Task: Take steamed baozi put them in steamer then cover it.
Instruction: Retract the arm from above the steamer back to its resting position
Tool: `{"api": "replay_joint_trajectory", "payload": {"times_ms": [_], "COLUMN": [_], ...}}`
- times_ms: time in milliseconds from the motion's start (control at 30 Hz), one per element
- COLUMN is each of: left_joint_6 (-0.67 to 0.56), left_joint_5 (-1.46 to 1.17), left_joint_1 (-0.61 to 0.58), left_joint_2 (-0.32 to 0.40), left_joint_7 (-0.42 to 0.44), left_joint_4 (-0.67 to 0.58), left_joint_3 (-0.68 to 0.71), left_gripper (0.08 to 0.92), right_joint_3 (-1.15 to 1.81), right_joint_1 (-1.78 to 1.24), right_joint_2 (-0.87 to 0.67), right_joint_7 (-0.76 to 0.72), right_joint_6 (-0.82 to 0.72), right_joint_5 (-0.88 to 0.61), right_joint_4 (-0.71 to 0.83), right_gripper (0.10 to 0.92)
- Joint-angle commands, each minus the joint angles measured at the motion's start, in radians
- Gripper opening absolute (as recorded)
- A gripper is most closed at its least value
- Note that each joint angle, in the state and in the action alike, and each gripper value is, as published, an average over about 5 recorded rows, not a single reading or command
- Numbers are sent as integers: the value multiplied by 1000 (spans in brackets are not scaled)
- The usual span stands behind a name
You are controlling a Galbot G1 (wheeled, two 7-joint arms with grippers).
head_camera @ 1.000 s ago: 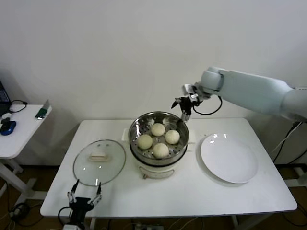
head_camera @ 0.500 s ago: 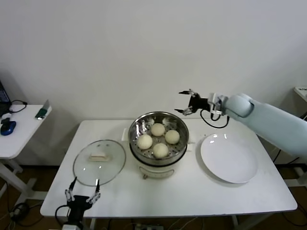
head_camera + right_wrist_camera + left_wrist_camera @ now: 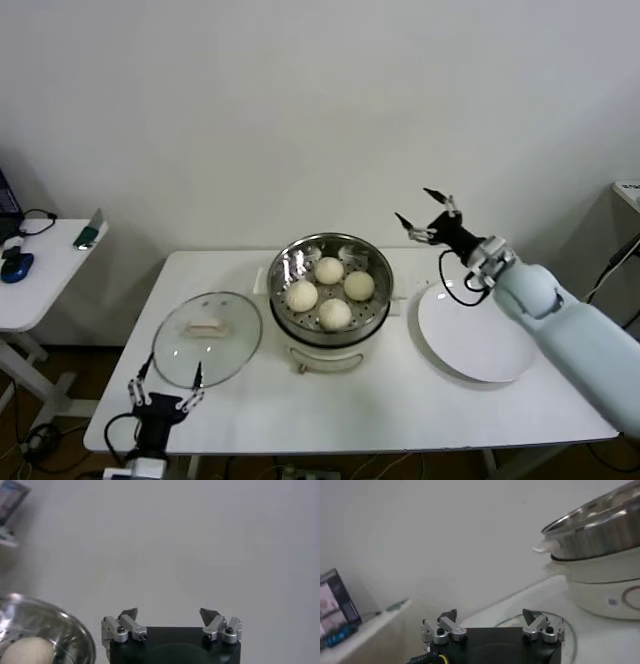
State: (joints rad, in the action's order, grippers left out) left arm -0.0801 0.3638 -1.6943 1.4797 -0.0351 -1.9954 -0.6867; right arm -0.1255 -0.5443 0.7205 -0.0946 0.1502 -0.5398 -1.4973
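Several cream-white baozi (image 3: 329, 269) lie in the shiny steel steamer (image 3: 372, 299) on its white pot base at the table's middle. One bun shows in the right wrist view (image 3: 25, 651), inside the steamer's rim (image 3: 75, 635). The clear glass cover (image 3: 207, 337) with a white bar handle lies flat on the table, left of the steamer. My right gripper (image 3: 428, 222) is open and empty, raised behind the table right of the steamer. My left gripper (image 3: 165, 378) is open and empty, low at the table's front left edge, just in front of the cover. The steamer's side shows in the left wrist view (image 3: 600, 530).
A bare white plate (image 3: 478, 332) lies right of the steamer. A small white side table (image 3: 45, 280) with a mouse and other items stands at the far left. A white wall is behind.
My right gripper has drawn back from over the steamer's far rim, moving right and up, empty. My left gripper has crept up toward the cover's front edge.
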Motion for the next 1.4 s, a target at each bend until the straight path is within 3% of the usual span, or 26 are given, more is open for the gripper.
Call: {"api": "replay_joint_trajectory", "payload": {"times_ms": [33, 300, 567, 967, 1400], "left_joint_6": [37, 39, 14, -15, 4], "left_joint_5": [667, 1027, 1273, 1307, 1297], "left_joint_1": [48, 129, 303, 497, 595], "left_joint_2": [-23, -31, -19, -41, -56], "left_joint_7": [25, -45, -127, -143, -171], "left_joint_4": [-16, 97, 328, 585, 697], "left_joint_3": [-11, 48, 54, 14, 21], "left_gripper": [823, 823, 823, 823, 823], "right_joint_3": [643, 762, 794, 778, 744], "right_joint_1": [-619, -758, -787, -758, -729], "right_joint_2": [155, 235, 258, 263, 292], "right_joint_7": [112, 27, -5, -14, -17], "right_joint_6": [-63, -88, -85, -82, -72], "right_joint_5": [90, 106, 130, 148, 192], "right_joint_4": [-169, -229, -214, -153, -122], "right_gripper": [823, 823, 823, 823, 823]}}
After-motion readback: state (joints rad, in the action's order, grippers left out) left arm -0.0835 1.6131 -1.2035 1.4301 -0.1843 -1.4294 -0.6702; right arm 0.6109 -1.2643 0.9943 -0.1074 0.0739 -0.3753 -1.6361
